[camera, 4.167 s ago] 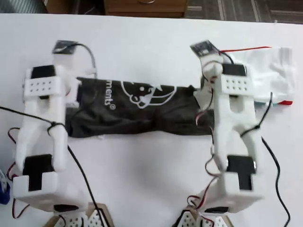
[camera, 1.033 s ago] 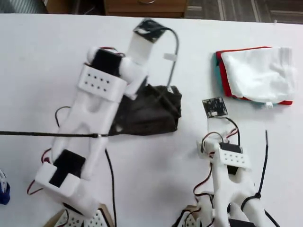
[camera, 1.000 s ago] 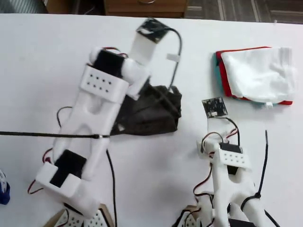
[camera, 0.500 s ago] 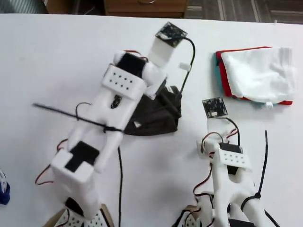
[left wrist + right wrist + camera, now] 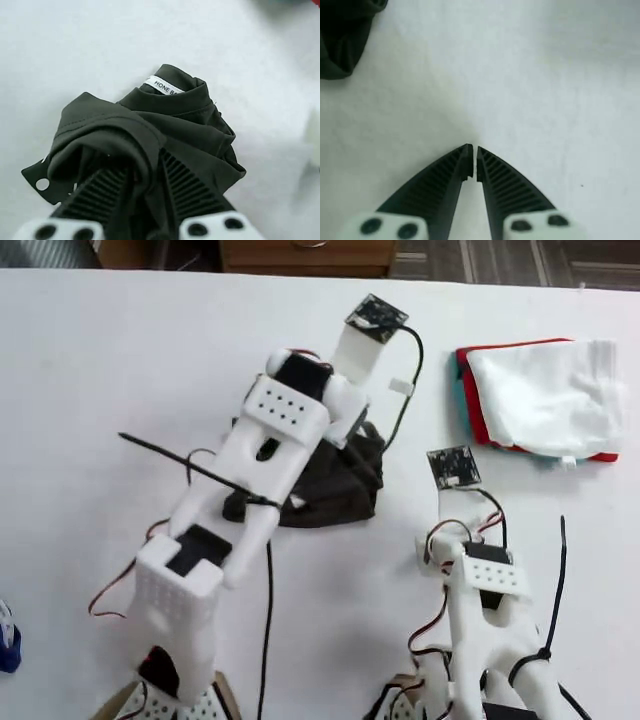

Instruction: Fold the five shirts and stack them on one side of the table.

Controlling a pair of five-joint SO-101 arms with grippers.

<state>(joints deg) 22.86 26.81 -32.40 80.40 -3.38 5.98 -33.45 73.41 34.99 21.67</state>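
Clamping a bunched fold of the dark shirt [image 5: 175, 115], the left claw [image 5: 146, 170] has its ribbed fingers [image 5: 95, 192] pressed in on both sides of the cloth. The cloth drapes over the left finger's tip and hides it. The shirt is a dull black-green and is gathered into a compact, creased lump instead of lying flat. Its collar is turned up at the end away from the claw, and a small white label [image 5: 165, 86] shows there.

In the high view the lump sits near the middle of the white surface [image 5: 120, 360], partly beneath the left arm [image 5: 250, 480], which slants across from the near left corner.

To the right, closer to the near edge, is the right arm [image 5: 480, 585]. The right claw [image 5: 472, 150] is almost fully closed, with a thin slit between its tips and nothing in it. It is above bare surface just beside one edge of the dark shirt.

At the far right lies the stack of folded shirts [image 5: 545, 400], well apart from the dark one. A white shirt is on top, and red and teal edges show beneath it.
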